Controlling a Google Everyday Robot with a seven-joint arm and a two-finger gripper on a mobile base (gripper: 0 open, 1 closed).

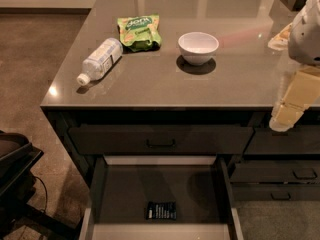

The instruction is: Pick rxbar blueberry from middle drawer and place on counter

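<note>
Snack bar (161, 210), dark-wrapped with white lettering, lies flat on the grey floor of the open drawer (125, 189), close to the near rim and roughly midway between the two side walls. Bare floor surrounds it on every side, with the widest free stretch behind it, toward the back of the drawer. It sits well below the gripper (281, 124) and off to the left in the view.

The gripper hangs at the right edge of the scene, just in front of the counter (240, 79) edge and pointing down; it is fully open. Directly beneath it are closed drawer fronts (280, 171). Left of it, a closed top drawer front (160, 139) spans above the open drawer.

Up and left of the gripper, a white bowl (198, 46) stands on the counter; farther left are a green pouch (139, 32) and a water bottle (101, 59) on its side near the left edge.
</note>
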